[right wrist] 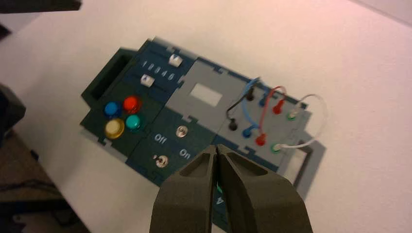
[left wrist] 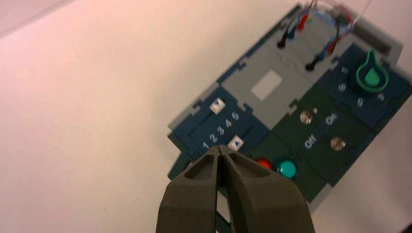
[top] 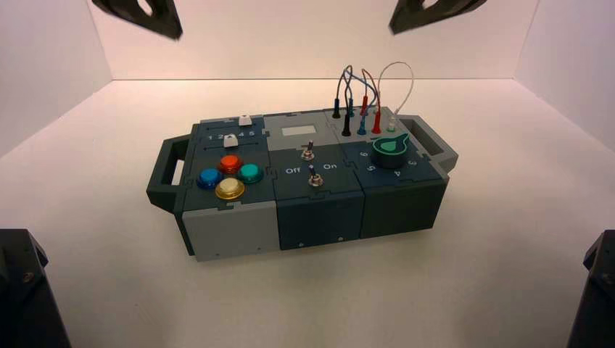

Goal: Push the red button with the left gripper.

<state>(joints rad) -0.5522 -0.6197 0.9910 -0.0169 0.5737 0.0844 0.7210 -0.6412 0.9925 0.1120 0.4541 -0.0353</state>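
L hand closed, hovering above box nr red btn; R hand closed too, parked high.

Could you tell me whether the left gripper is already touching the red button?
No: in the high view the left gripper hangs above the box, with the red button uncovered and nothing on it.
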